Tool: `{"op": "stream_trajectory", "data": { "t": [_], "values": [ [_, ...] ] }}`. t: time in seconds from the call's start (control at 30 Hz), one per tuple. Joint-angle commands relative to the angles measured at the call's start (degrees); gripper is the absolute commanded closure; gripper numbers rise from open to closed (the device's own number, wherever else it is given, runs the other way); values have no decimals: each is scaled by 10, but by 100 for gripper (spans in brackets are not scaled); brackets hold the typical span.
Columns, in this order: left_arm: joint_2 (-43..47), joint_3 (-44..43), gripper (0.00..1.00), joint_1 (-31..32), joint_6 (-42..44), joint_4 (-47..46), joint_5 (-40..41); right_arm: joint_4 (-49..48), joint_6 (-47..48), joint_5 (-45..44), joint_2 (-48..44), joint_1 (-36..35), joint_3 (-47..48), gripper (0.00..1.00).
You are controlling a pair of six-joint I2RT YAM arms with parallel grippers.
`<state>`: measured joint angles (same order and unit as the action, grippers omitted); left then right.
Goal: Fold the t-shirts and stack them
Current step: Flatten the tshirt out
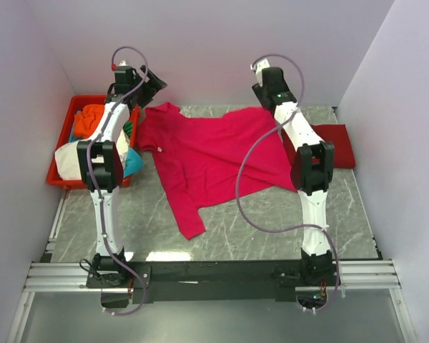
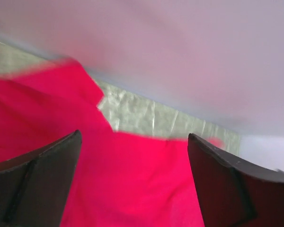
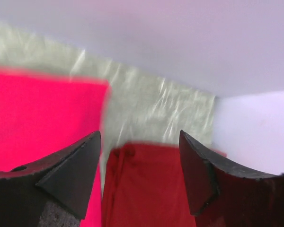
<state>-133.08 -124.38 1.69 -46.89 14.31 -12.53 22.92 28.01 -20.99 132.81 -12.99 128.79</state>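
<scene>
A bright pink-red t-shirt (image 1: 207, 153) lies spread open on the marble table, one sleeve trailing toward the near edge. My left gripper (image 1: 149, 82) hangs open above the shirt's far left corner; in the left wrist view its jaws (image 2: 134, 137) stand wide apart over the pink cloth (image 2: 132, 189), holding nothing. My right gripper (image 1: 267, 89) is open above the far right corner. In the right wrist view its jaws (image 3: 139, 134) frame a folded darker red t-shirt (image 3: 146, 189), with the pink shirt's edge (image 3: 38, 118) to the left. That darker red shirt (image 1: 339, 143) lies at the table's right side.
A red plastic tray (image 1: 66, 182) at the left holds bunched orange (image 1: 93, 118), white (image 1: 70, 158) and teal (image 1: 132, 163) t-shirts. Pale walls close in the back and both sides. The arm bases sit on a rail at the near edge.
</scene>
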Motion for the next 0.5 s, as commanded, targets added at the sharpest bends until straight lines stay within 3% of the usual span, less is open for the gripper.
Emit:
{"op": "stream_trajectory", "data": {
  "t": [0.0, 0.03, 0.07, 0.17, 0.2, 0.27, 0.3, 0.37, 0.47],
  "values": [
    [77, -38, 0, 12, 75, -37, -83, -37, -14, -44, -56, -9, -80, 26],
    [98, -21, 0, 14, 91, -39, -82, -61, -6, -18, -121, -9, -128, 25],
    [121, -1, 1, 15, 110, -45, -86, -60, 4, 61, -154, -9, -214, 25],
    [223, 102, 0, 26, 188, -40, -113, 31, 92, 248, -284, -7, -357, 25],
    [274, 161, 1, 29, 213, -35, -129, 96, 173, 398, -338, -8, -390, 25],
    [327, 264, 1, 32, 229, -32, -149, 167, 277, 523, -390, -16, -484, 26],
    [378, 299, 1, 31, 232, -28, -160, 225, 377, 586, -429, -37, -514, 26],
    [426, 362, 1, 18, 238, -23, -183, 210, 398, 591, -463, -81, -602, 26],
    [525, 489, 1, -15, 216, -37, -206, 118, 350, 517, -493, -190, -676, 26]
  ]
}}
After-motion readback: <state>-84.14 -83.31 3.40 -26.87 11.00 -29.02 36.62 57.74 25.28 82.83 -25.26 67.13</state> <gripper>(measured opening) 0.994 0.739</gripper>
